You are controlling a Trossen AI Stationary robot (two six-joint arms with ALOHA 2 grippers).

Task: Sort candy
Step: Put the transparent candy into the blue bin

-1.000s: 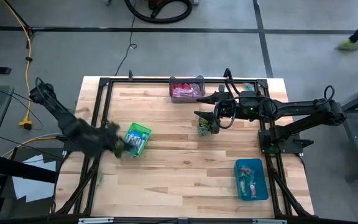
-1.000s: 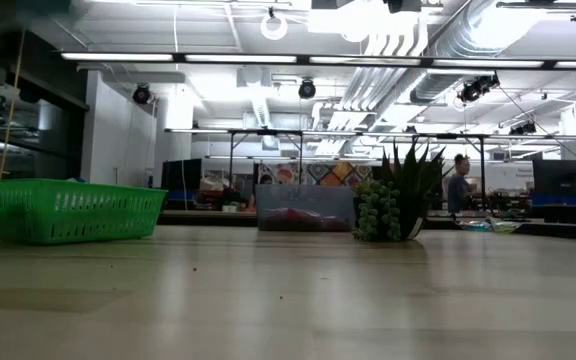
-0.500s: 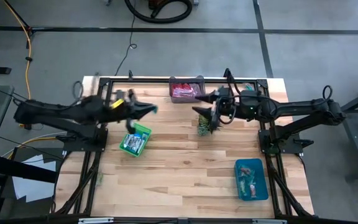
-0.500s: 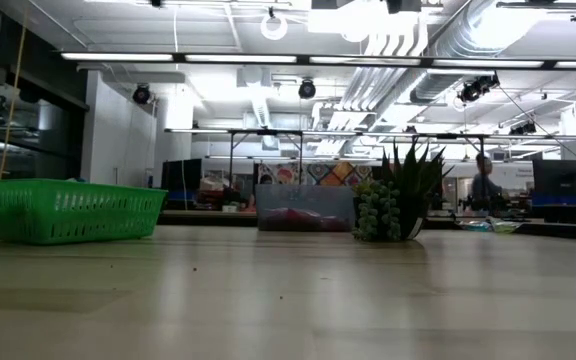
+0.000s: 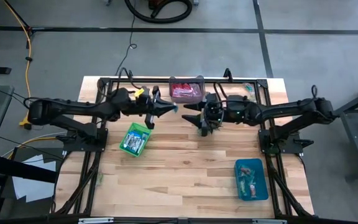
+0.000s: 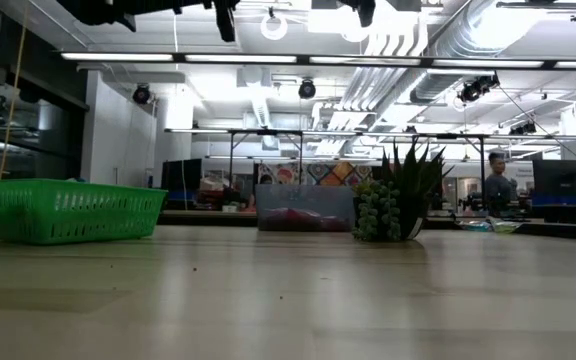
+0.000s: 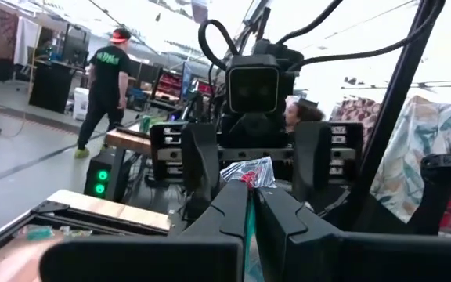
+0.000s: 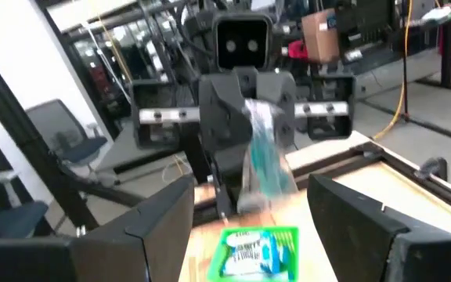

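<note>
Blue-and-white candy (image 8: 261,157) hangs upright from the closed left claw (image 5: 174,109), directly facing the right claw (image 5: 190,112), open, at centre frame above the bench (image 5: 185,168).

A green basket (image 5: 135,138) is sitting on the wooden table (image 5: 179,174) toward its left side, and a blue bin (image 5: 251,179) is lying well apart from it near the right front corner. A clear bin (image 5: 186,89) is resting at the far edge, with a small spiky potted plant (image 6: 399,193) standing near it. A yellow cable (image 5: 26,59) is trailing across the grey floor. Beyond the table, a person (image 7: 104,90) in a dark shirt is walking through the room.
</note>
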